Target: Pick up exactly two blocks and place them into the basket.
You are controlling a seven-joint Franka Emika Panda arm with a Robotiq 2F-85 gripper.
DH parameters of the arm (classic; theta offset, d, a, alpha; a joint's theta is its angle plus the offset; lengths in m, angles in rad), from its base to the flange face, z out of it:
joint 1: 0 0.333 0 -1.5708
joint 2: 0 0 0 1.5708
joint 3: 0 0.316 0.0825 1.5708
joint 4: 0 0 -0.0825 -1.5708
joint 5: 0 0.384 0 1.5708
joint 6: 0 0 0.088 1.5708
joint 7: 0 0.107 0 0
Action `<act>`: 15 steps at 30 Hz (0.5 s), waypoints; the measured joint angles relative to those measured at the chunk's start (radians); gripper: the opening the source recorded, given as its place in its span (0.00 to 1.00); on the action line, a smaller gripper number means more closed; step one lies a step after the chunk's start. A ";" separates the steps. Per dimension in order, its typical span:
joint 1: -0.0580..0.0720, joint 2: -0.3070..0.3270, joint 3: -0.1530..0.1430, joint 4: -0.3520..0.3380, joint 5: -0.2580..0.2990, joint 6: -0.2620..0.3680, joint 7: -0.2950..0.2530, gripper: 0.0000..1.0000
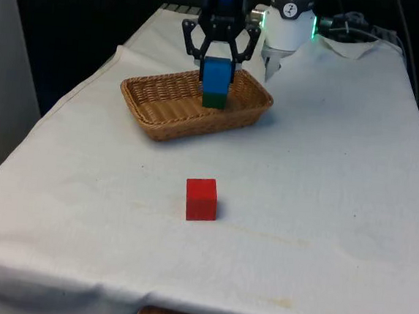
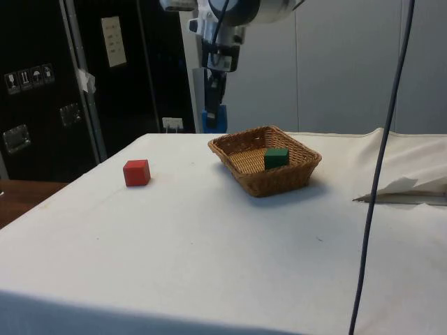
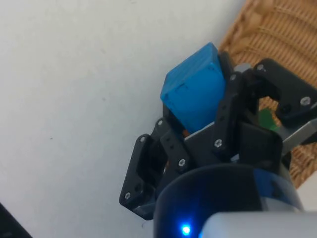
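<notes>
Gripper point(image 1: 217, 68) hangs in the air at the edge of the wicker basket point(image 1: 154, 115) nearer the front camera, fingers clamped on a blue block point(image 1: 217, 75). In the side view the gripper point(image 2: 215, 115) and its blue block point(image 2: 214, 120) sit at the basket's point(image 2: 276, 183) left edge, well above the cloth. Wrist view: blue block point(image 3: 194, 94) pinched between the two black fingers point(image 3: 233, 106), tilted w/ one corner outward; gripper point(image 3: 203, 111) lies over white cloth just beside the basket rim point(image 3: 257, 29), not over its interior.

Green block point(image 2: 276, 158) rests inside the basket, on the woven floor nr the wall that faces the side camera's right. In the front view the green block point(image 1: 214, 99) shows directly below the blue one, partly covered by it; a sliver of green point(image 3: 268, 119) also shows in the wrist view btwn gripper parts.

Red block point(image 1: 201, 199) stands alone on the tablecloth point(image 1: 337, 212), well apart from the basket, on the side nearer the front camera. Side view: red block point(image 2: 137, 172) to the basket's left, upright, flat on the cloth point(image 2: 209, 265).
</notes>
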 measured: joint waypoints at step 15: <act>-0.009 0.013 -0.096 -0.025 0.003 0.000 -0.095 0.01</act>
